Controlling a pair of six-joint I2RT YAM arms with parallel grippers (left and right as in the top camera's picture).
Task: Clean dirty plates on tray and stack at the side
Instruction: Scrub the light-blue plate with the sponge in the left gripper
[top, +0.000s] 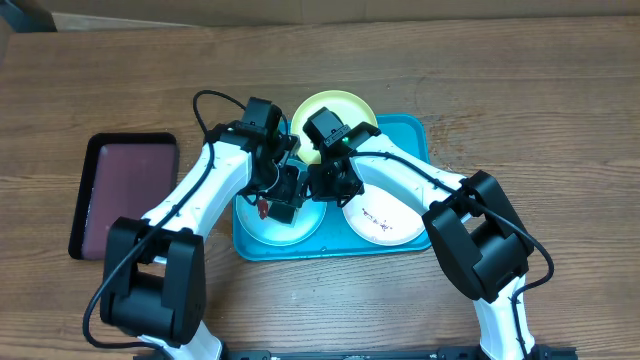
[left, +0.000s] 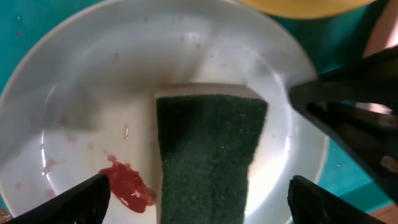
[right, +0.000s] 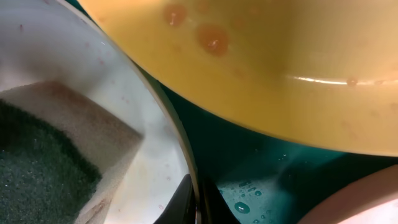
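Much of the pale mint-blue plate (top: 285, 230) is lying hidden in the overhead view, with both arms crossing above it; only its 6 o'clock half is showing there. The yellow-green plate (top: 345, 108) is being covered along its 6 o'clock side too, and from above the gripper tips are looking too dark and crowded to read. The left wrist view is cutting off the mint-blue plate's lower rim; the right wrist view is giving only blurred slices of three plates.

The turquoise tray (top: 410, 135) is sitting mid-table. The yellow-green plate is lying at its 12 o'clock, overhanging the rim; the mint-blue plate is lying at 7 o'clock and the white plate (top: 385, 215) at 4 o'clock. A black tray (top: 130, 190) with a maroon inside is resting well apart at 9 o'clock.

Seen close, the mint-blue plate is looking pale and glossy, carrying a wet red smear (left: 127, 190) at its 7 o'clock and faint pink specks around it. A green sponge (left: 211, 155) with a pale foam edge is lying flat in the plate's middle. The left gripper (left: 199, 199) is hanging wide apart, one finger on either side of the sponge and neither touching it. The right gripper (right: 198, 205) is pinching tight on this plate's rim at 3 o'clock. The white plate is showing small dark marks; the yellow-green one is bearing orange-brown drops.
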